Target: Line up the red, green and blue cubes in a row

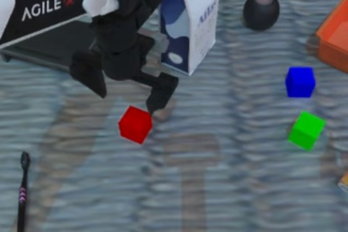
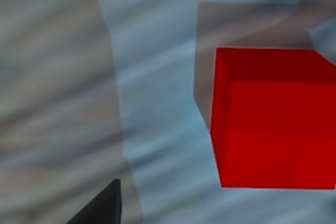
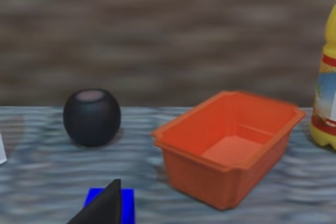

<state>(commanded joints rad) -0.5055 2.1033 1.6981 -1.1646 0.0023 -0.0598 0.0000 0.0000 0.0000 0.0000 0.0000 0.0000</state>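
Carton behind left tool | red cube just below open fingers

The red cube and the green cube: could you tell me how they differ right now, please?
The red cube lies left of centre, right beside the left gripper, whose open fingers stand over it; the green cube lies far right with no gripper near. The green cube has the blue cube as a close neighbour; the red cube sits alone. Both rest on the table and look equal in size.
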